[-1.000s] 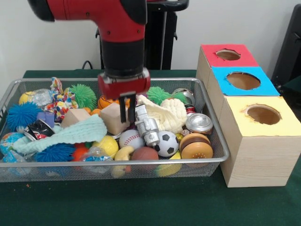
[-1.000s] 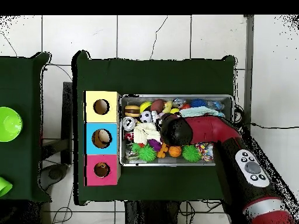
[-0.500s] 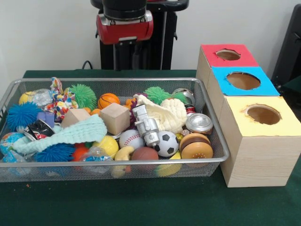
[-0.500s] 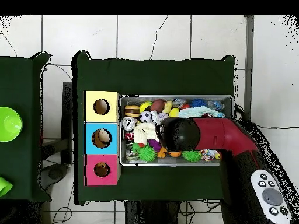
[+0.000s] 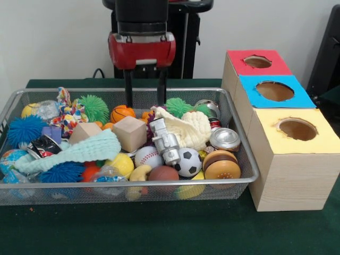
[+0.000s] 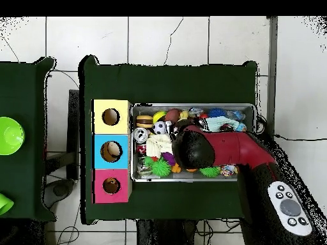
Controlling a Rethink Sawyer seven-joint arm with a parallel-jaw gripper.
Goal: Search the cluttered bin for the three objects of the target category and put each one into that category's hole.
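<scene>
Claw (image 5: 144, 98) agape above cluttered wire bin (image 5: 244, 154)

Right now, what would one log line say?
claw: open, empty | position: above wire bin, middle | holes: nothing going in

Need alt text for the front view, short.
An open red gripper hangs empty over the middle of a wire bin crammed with toys: balls, spiky balls, wooden blocks, a green cloth and a can. Beside the bin stands a row of three boxes with round holes, topped red, blue and yellow.
</scene>
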